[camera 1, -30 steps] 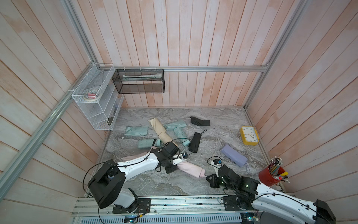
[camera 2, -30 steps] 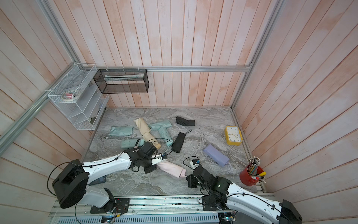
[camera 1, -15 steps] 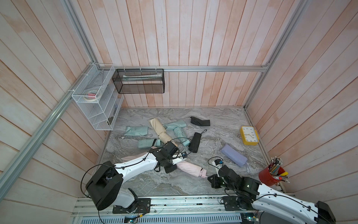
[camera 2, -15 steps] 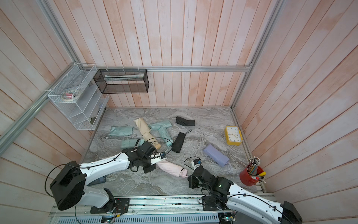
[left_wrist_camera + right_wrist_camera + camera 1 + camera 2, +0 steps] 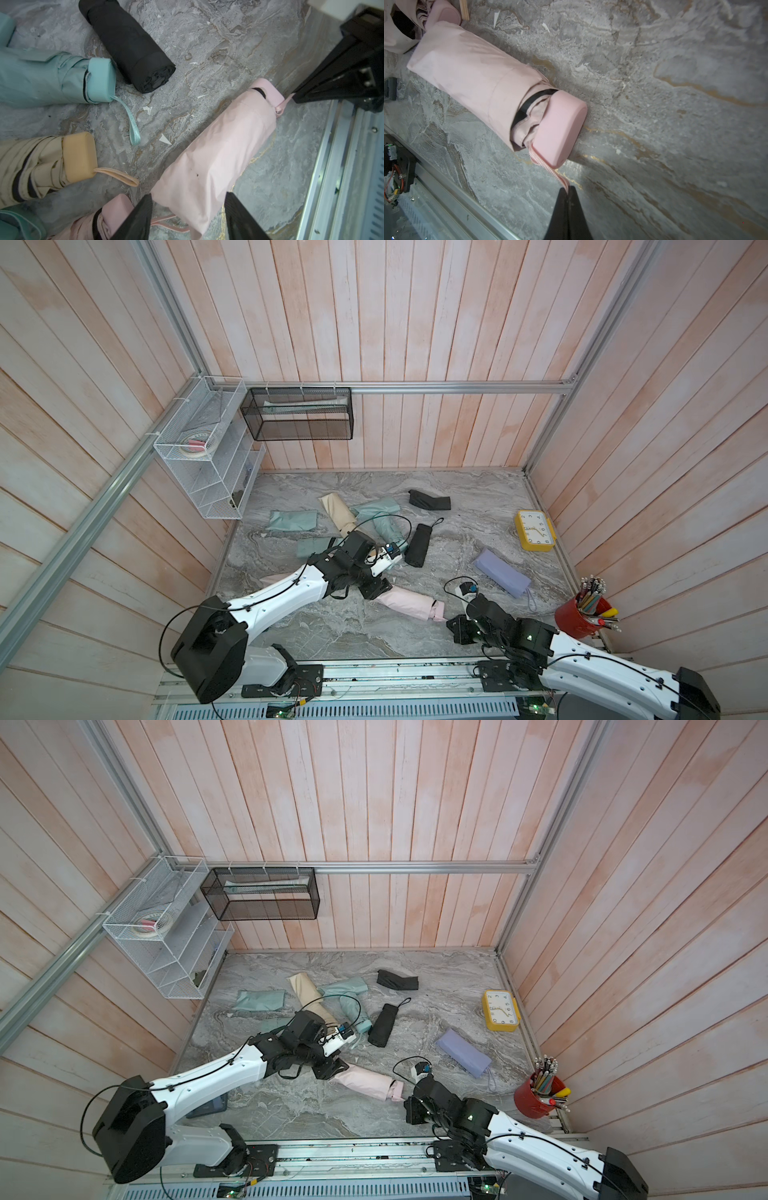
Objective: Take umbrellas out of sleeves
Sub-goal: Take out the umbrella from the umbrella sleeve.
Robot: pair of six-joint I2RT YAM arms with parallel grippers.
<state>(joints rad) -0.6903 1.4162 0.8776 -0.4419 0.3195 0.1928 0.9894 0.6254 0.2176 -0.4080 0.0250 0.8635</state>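
A pink umbrella lies in its pink sleeve (image 5: pixel 409 602) (image 5: pixel 365 1081) near the table's front. Its pink handle (image 5: pixel 560 128) sticks out of the sleeve's mouth. My right gripper (image 5: pixel 568 188) (image 5: pixel 451 624) is shut on the handle's wrist cord (image 5: pixel 544 164). My left gripper (image 5: pixel 188 197) (image 5: pixel 376 587) is open, one finger on each side of the sleeve's closed end (image 5: pixel 207 162). Unsleeved mint (image 5: pixel 52 81), cream (image 5: pixel 52 166), black (image 5: pixel 128 45) and a second pink umbrella (image 5: pixel 112 216) lie beside it. A lavender sleeve (image 5: pixel 500 572) lies full at the right.
Flat mint sleeves (image 5: pixel 293 520) and a black sleeve (image 5: pixel 430 500) lie further back. A yellow clock (image 5: pixel 535 529) lies at the right and a red pencil cup (image 5: pixel 582 616) stands at the front right corner. A white wire shelf (image 5: pixel 208 456) and a black mesh basket (image 5: pixel 301 414) hang on the walls.
My left gripper's jaws have opened around the pink sleeve's closed end. The right gripper stays shut on the cord and has hardly moved.
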